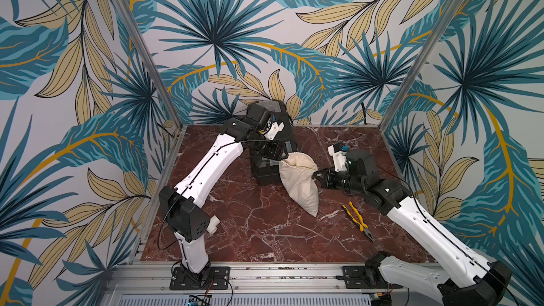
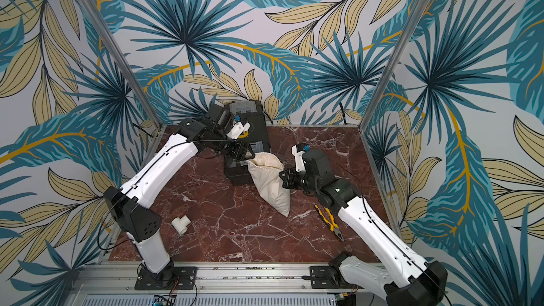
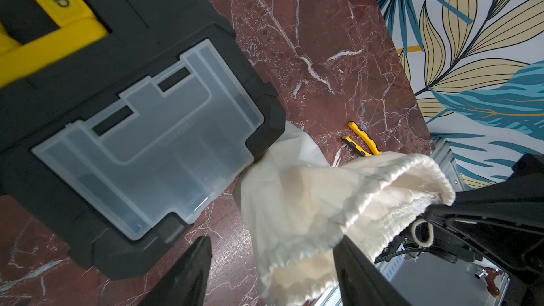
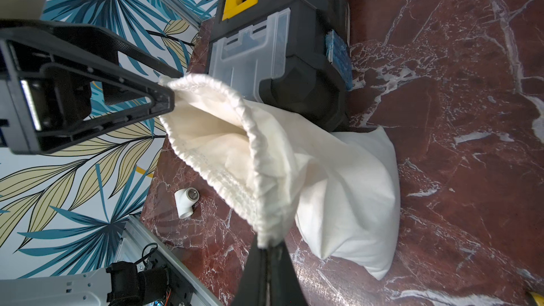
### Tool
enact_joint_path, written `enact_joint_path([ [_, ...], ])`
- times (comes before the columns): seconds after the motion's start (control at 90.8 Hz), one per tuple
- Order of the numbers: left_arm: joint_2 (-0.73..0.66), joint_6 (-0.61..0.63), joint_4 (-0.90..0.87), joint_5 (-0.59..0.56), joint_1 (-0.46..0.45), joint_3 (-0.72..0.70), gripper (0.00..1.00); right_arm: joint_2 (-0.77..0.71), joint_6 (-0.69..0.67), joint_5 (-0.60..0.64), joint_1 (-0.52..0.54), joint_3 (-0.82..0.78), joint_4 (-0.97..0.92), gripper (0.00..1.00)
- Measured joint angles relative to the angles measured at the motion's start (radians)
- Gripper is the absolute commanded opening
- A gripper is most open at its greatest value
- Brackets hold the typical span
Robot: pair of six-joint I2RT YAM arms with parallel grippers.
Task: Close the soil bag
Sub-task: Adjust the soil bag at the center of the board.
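Plainly soft and limp, the soil bag point(image 1: 298, 183) slumps mid-table against the black toolbox point(image 1: 265, 172), mouth gaping, with the right gripper point(image 4: 266, 245) pinched tight on its right hem and the left gripper point(image 3: 272, 242) spread wide at its left rim; the thin cord point(image 3: 414, 231) looks the likeliest hold.

Pipe tee point(image 1: 214, 224) mostly hidden behind elbow of left arm point(image 1: 188, 216) in a top view. Toolbox point(image 1: 266, 172) half covered by left arm in both top views. Pliers point(image 3: 364, 138) jaws hidden behind soil bag point(image 3: 294, 195) hem from left wrist. Left gripper point(image 3: 272, 238) fingers cut off by frame edge there, blurred
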Motion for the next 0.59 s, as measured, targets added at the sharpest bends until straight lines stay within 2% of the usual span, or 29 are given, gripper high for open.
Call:
enact_joint_path([
  [0.11, 0.005, 0.003, 0.0, 0.003, 0.0, 0.0, 0.69, 0.0, 0.0, 0.0, 0.0, 0.0, 0.0, 0.0],
  [0.198, 0.014, 0.007, 0.0, 0.003, 0.001, 0.0, 0.64, 0.0, 0.0, 0.0, 0.0, 0.0, 0.0, 0.0],
  [0.275, 0.034, 0.012, -0.003, 0.003, 0.001, 0.016, 0.48, 0.0, 0.0, 0.0, 0.0, 0.0, -0.001, 0.0],
  [0.352, 0.062, 0.013, 0.001, 0.011, 0.001, 0.043, 0.12, 0.0, 0.0, 0.0, 0.0, 0.0, -0.003, 0.0],
  [0.386, 0.072, 0.011, 0.001, 0.015, 0.001, 0.052, 0.0, 0.0, 0.0, 0.0, 0.0, 0.002, -0.008, 0.0],
  [0.485, 0.095, 0.005, -0.002, 0.017, -0.002, 0.073, 0.0, 0.002, -0.016, 0.013, 0.0, 0.034, -0.057, 0.0],
  [0.595, 0.085, -0.008, -0.016, 0.003, -0.009, 0.085, 0.0, 0.028, -0.057, 0.04, 0.0, 0.144, -0.137, 0.0],
])
